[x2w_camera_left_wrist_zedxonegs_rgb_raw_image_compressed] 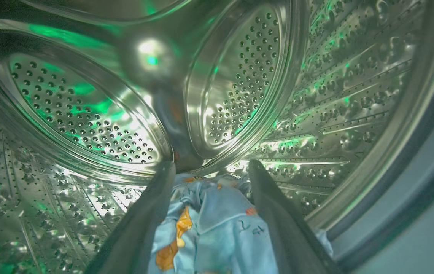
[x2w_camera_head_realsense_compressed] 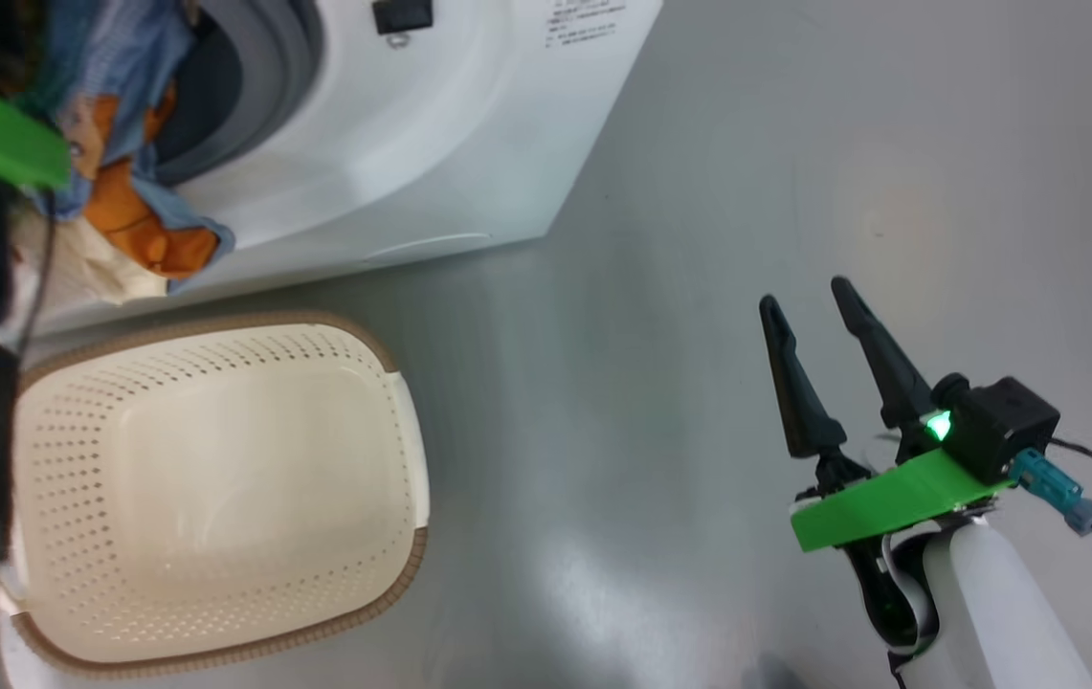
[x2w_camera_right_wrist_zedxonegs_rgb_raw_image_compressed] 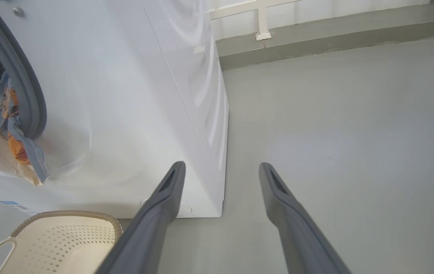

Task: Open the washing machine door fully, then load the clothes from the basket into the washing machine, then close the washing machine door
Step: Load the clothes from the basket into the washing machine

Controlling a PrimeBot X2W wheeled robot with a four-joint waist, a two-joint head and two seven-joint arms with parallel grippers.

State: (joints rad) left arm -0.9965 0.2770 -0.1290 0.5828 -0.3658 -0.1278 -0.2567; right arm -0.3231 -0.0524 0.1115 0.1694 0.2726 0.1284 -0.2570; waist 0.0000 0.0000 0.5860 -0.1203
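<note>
Nearest: the basket [x2w_camera_head_realsense_compressed: 211, 498] sits on the floor [x2w_camera_head_realsense_compressed: 699, 287] right in front of the machine, with nothing left in it. To its right, well apart, the right gripper [x2w_camera_head_realsense_compressed: 802, 292] hangs over bare floor, jaws spread, holding nothing.

Next back is the washing machine [x2w_camera_head_realsense_compressed: 392, 144], mouth uncovered. I can't make out the door itself for sure. The clothes [x2w_camera_head_realsense_compressed: 139, 225] are only partly in. A blue and orange bunch drapes over the grey gasket [x2w_camera_head_realsense_compressed: 287, 57] and hangs down the white front, just above the basket.

Deepest, in the left wrist view: the left gripper [x2w_camera_left_wrist_zedxonegs_rgb_raw_image_compressed: 211, 164] is inside the steel drum [x2w_camera_left_wrist_zedxonegs_rgb_raw_image_compressed: 87, 114], fingers wide apart. Blue printed cloth lies between them and doesn't look pinched, so I read it as let go.

Risks:
- Cloth sits between the left fingers. Pulling the arm straight out could snag it and drag the bundle back over the lip.
- The hanging part is heavy enough to slide, and the whole lot may slip out onto the floor or into the basket.
- Shutting the door now would trap fabric on the gasket, and it probably wouldn't latch.
- The load needs a push deeper first.
</note>
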